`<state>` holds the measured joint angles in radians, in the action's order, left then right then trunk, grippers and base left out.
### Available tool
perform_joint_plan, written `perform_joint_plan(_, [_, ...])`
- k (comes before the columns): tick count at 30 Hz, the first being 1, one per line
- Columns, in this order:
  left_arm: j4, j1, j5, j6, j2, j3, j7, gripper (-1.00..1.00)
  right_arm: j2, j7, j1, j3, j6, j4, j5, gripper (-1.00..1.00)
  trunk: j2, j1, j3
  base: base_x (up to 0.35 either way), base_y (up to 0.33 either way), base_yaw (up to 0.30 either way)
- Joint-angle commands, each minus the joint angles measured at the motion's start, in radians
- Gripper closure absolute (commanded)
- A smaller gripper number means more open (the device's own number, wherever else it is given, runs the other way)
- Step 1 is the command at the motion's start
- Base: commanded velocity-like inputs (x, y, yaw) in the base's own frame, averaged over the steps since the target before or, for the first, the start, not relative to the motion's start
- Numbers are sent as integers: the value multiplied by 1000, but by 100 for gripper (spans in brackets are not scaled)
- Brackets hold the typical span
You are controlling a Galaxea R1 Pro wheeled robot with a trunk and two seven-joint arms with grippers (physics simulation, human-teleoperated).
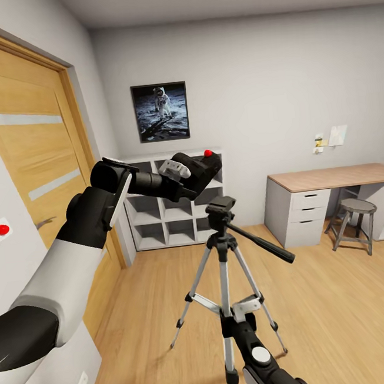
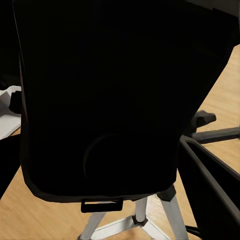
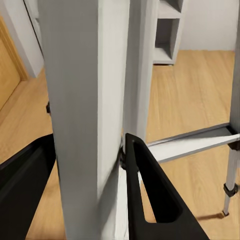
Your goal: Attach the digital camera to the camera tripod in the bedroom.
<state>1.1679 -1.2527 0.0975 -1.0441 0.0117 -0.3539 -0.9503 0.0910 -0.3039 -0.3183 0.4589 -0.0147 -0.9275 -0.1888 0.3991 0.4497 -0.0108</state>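
Note:
The black digital camera (image 1: 204, 167), with its red button on top, is held tilted in the air just above and left of the camera tripod's head (image 1: 220, 205). My left gripper (image 1: 183, 178) is shut on it. The camera's dark body (image 2: 100, 100) blocks most of the left wrist view, with the tripod's legs (image 2: 145, 217) and pan handle (image 2: 215, 134) below it. The camera tripod (image 1: 224, 271) stands on the wood floor, its black pan handle pointing down to the right. My right gripper (image 1: 234, 325) is shut on the tripod's silver front leg (image 3: 85, 115), with a black finger (image 3: 150, 195) pressed against it.
White cube shelves (image 1: 171, 218) stand against the back wall under a framed astronaut picture (image 1: 160, 111). A wooden door (image 1: 30, 173) is close on the left. A desk (image 1: 334, 195) and a stool (image 1: 355, 222) are at the right. Open floor lies around the tripod.

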Motion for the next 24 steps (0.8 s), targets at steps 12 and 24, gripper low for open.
perform_joint_plan(12, [1,-1,8,-3,2,-1,-10,100,-2,1,0,3,46,-6,1,100,1,0,1,0,0,0])
perform_joint_plan(24, [1,-1,8,-3,4,-2,-10,100,-16,125,0,-8,49,-9,2,100,1,0,1,0,0,0])
